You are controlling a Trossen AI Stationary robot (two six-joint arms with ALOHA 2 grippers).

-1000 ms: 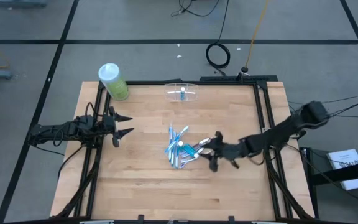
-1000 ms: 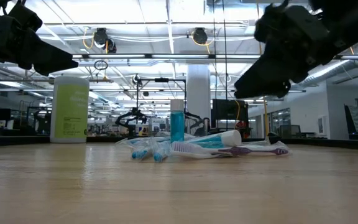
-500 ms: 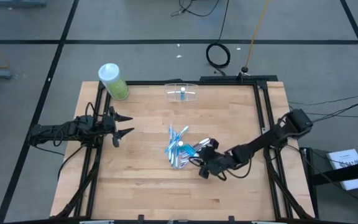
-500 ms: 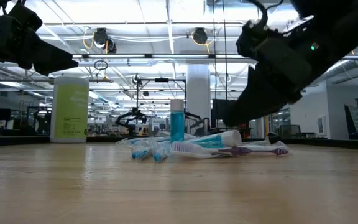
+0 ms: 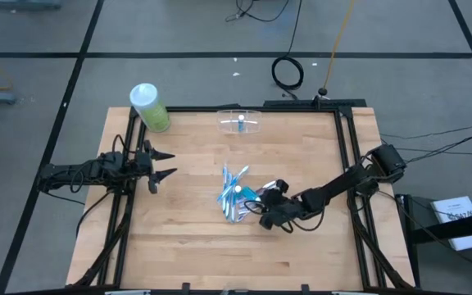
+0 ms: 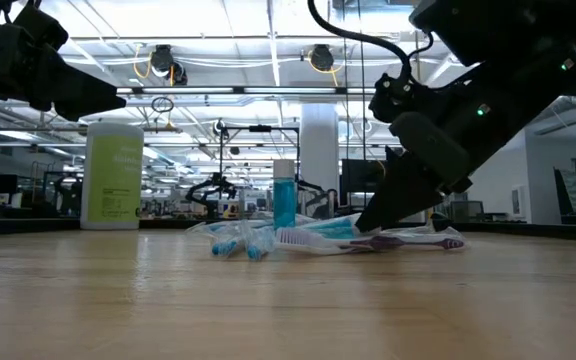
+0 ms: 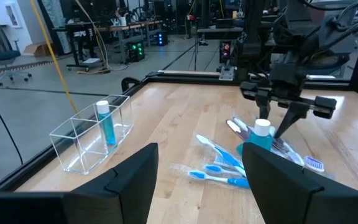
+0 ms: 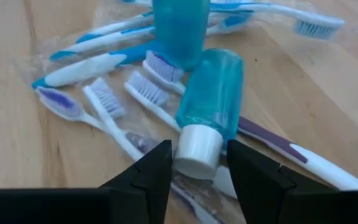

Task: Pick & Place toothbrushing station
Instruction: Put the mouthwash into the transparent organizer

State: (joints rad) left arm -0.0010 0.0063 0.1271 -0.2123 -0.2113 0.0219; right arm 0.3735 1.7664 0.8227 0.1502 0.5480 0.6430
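A pile of blue, white and purple toothbrushes (image 5: 234,197) lies flat on the wooden table's middle, with a small blue bottle (image 8: 213,93) lying on it. My right gripper (image 8: 197,168) is open and low over the pile's right side (image 5: 262,211). Its fingers stand on either side of the bottle's white cap (image 8: 197,152); I cannot tell whether they touch it. A clear plastic holder (image 5: 240,123) stands at the far edge with a blue tube (image 7: 106,121) upright in it. My left gripper (image 5: 162,165) waits open at the table's left.
A light-green bottle with a white cap (image 5: 148,106) stands at the table's far left corner. Black frame rails (image 5: 347,156) run along the table's sides. Bare wood lies near the front edge (image 5: 220,254).
My right gripper has gone down and toward the table's left and near edge, onto the right side of the toothbrush pile. The pile has stayed where it was.
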